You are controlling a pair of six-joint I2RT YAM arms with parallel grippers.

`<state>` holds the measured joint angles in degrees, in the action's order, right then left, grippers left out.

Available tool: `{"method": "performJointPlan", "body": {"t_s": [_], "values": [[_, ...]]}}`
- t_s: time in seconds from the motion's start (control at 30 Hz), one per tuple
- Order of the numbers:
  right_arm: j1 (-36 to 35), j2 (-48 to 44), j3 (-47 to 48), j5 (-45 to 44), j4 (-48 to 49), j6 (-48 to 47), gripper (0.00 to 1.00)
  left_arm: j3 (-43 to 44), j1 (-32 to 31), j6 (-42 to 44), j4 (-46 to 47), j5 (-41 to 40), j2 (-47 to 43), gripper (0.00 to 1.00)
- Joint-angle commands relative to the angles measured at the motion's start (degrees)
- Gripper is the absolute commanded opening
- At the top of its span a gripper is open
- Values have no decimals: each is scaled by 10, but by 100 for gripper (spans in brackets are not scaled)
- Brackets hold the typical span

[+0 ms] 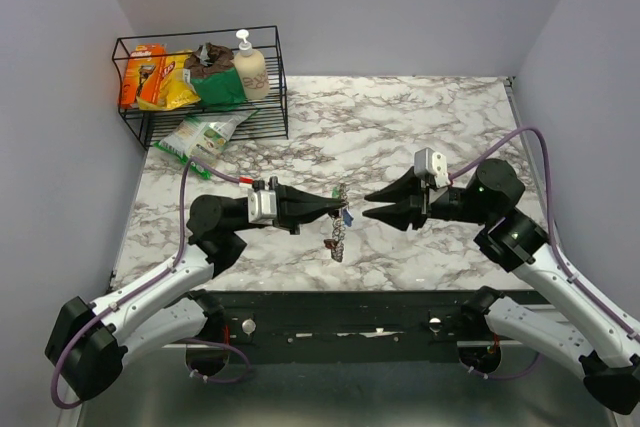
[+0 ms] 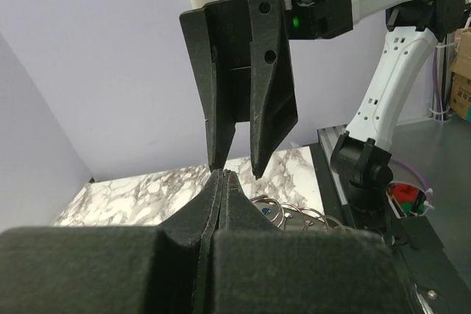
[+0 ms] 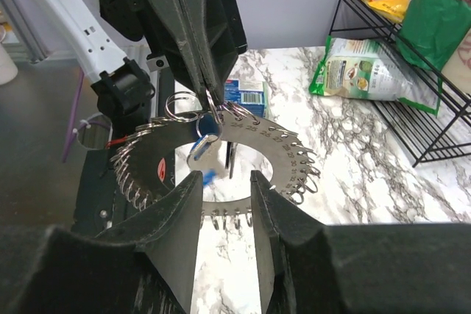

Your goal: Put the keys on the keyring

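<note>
At left tool (image 1: 338, 209) tip, the keyring (image 3: 274, 143); right tool (image 1: 365, 205) just beside

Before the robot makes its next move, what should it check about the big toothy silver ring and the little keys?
1. Left gripper shut on the top of the large silvery toothed metal keyring, holding it up: ok.
2. Right gripper open: ok.
3. Right gripper faces the keyring with a gap between them: ok.
4. Small blue-headed key hangs just beyond the right gripper's fingers: ok.
5. A key held in the right gripper: not ok, it is empty.
6. Blue-headed key fully threaded on the keyring: cannot tell.
</note>
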<state>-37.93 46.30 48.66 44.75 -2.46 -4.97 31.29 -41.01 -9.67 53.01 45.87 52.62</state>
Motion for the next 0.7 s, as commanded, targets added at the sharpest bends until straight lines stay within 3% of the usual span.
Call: {"method": "performJointPlan", "body": {"t_s": [0.0, 0.23, 0.37, 0.67], "values": [[-4, -10, -9, -26, 14, -3, 42, 18, -2, 15, 2, 7, -15, 0], [-4, -4, -13, -22, 19, 2, 44, 21, -2, 19, -5, 6, -14, 0], [-4, -1, -19, -31, 34, 4, 50, 22, -2, 28, -16, 2, -12, 0], [-3, 7, -44, -63, 55, 13, 76, 9, -2, 46, -9, -37, 17, 0]]}}
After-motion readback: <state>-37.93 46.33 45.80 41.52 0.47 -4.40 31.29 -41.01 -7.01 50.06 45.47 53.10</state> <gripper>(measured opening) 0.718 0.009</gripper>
